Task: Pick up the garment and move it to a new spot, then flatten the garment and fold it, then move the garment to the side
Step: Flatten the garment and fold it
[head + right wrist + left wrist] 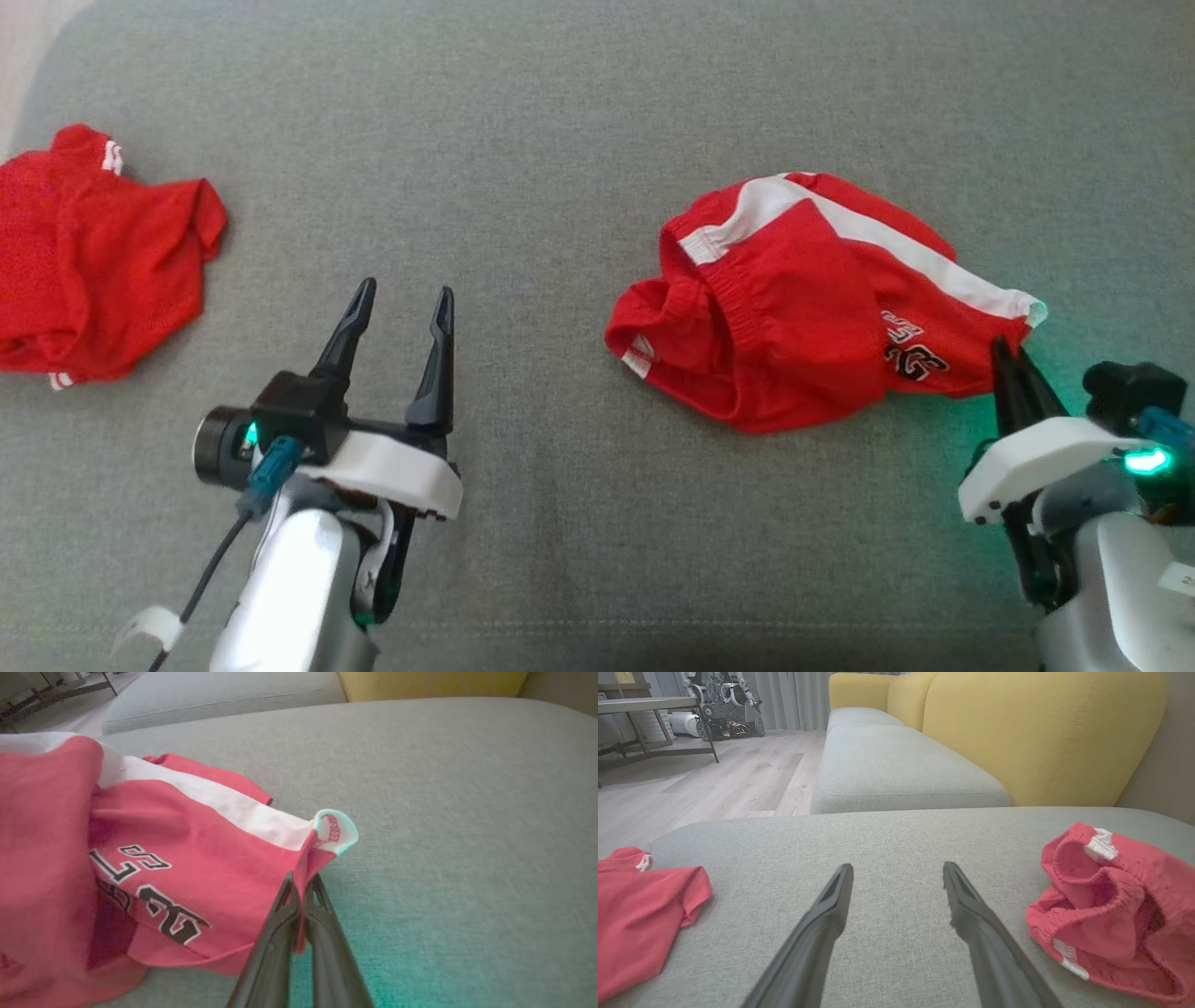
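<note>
Though soft, rumpled red shorts [794, 308], white-striped

This is looking like a furnished living room with robot gear sitting in it. In the left wrist view a sofa [859, 690] is stretching away toward 12 o'clock, its grey fabric seat cushions [896, 765] running beneath plump mustard-yellow backrests [1041, 737] at 1 o'clock. Pale wood-plank flooring [738, 779] is spreading toward 10 o'clock, where a table [644, 703] on dark angled legs is standing. At 11 o'clock grey curtains [803, 700] are hanging to the floor, and a wheeled robot [724, 709] is sitting parked before them.
</note>
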